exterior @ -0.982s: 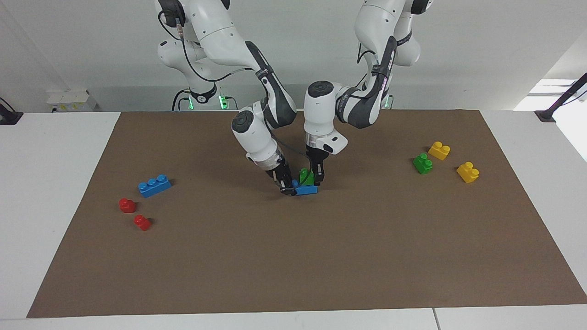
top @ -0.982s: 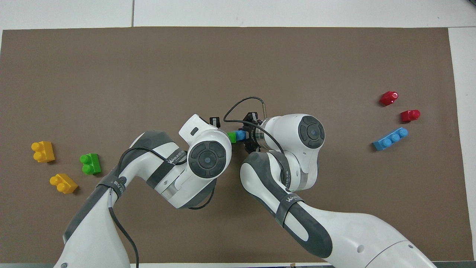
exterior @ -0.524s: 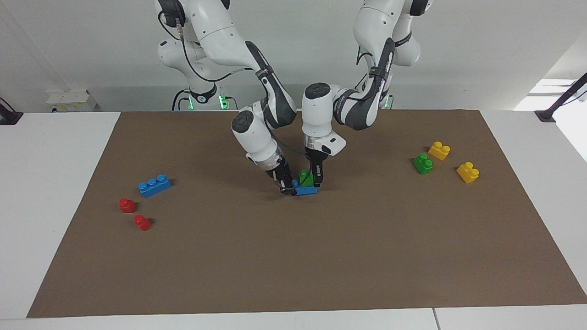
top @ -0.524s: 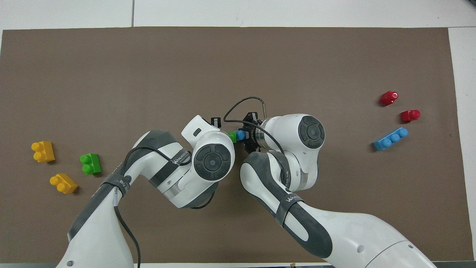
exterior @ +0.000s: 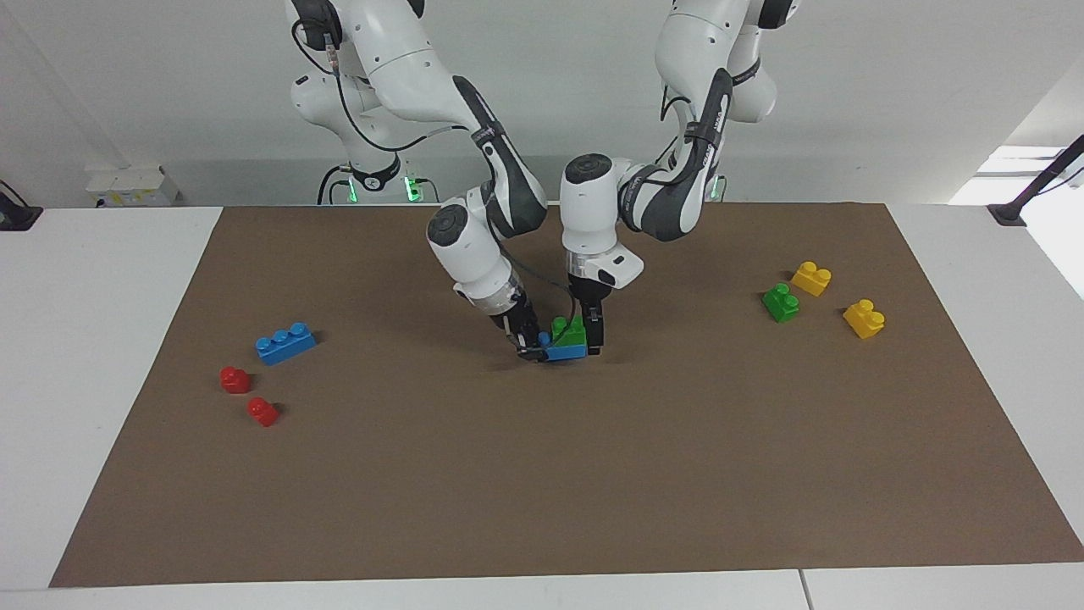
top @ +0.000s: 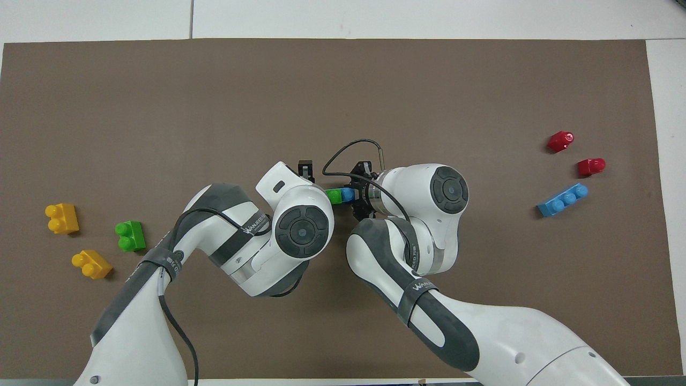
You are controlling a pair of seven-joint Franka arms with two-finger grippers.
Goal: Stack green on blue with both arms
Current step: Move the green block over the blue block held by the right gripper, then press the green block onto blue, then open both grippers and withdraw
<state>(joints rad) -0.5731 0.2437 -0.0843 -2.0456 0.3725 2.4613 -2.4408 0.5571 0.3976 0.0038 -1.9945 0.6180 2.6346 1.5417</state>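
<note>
A green brick [exterior: 568,330] sits on one end of a blue brick [exterior: 566,352] at the middle of the brown mat; both also show in the overhead view, green [top: 334,196] and blue [top: 347,194]. My right gripper [exterior: 532,346] is shut on the blue brick's other end, low at the mat. My left gripper [exterior: 588,333] stands over the green brick with its jaws open, one finger [top: 305,168] clear of the brick. The rest of both grippers is hidden under the wrists in the overhead view.
A second blue brick [exterior: 285,343] and two red bricks [exterior: 235,379] [exterior: 262,412] lie toward the right arm's end. A second green brick [exterior: 780,302] and two yellow bricks [exterior: 810,278] [exterior: 864,318] lie toward the left arm's end.
The left gripper's fingers have spread off the green brick, which now sits lower, on the blue brick. The right gripper has held still on the blue brick.
</note>
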